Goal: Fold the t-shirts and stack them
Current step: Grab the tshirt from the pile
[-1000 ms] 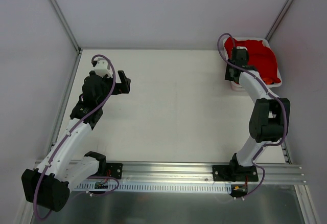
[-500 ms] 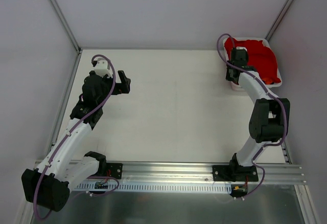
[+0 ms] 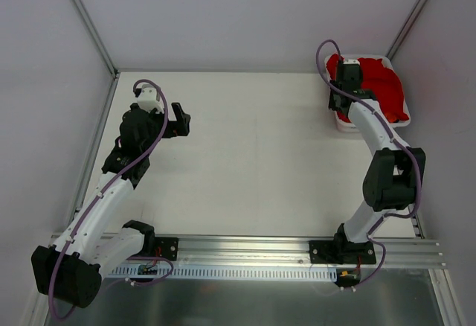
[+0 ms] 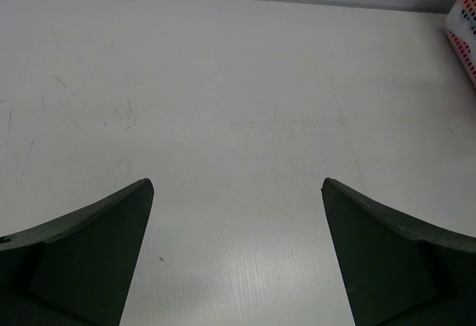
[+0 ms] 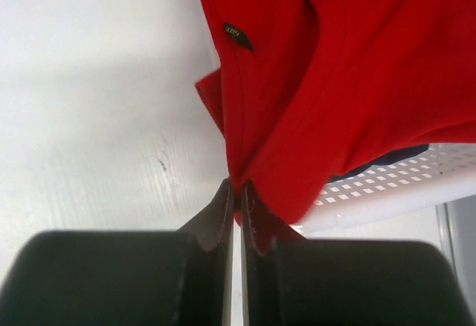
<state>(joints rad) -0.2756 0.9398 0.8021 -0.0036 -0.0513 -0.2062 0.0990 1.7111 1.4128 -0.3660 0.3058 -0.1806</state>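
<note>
A bright red t-shirt (image 3: 381, 84) lies heaped in the white basket (image 3: 348, 125) at the table's far right. My right gripper (image 3: 337, 103) hangs at the basket's left rim. In the right wrist view its jaws (image 5: 238, 188) are shut on a fold of the red t-shirt (image 5: 357, 80), which is drawn up taut over the basket's edge. A strip of dark blue t-shirt (image 5: 381, 160) peeks out under the red one. My left gripper (image 3: 181, 119) hovers over the left part of the table, open, with only bare table between its fingers (image 4: 97, 244).
The white perforated basket (image 5: 394, 192) sits against the right wall, and its corner shows in the left wrist view (image 4: 465, 21). Metal frame posts run along both side walls. A rail with both arm bases crosses the near edge.
My right gripper has closed on the red t-shirt and shifted slightly toward the back with it. The left arm has stayed still.
</note>
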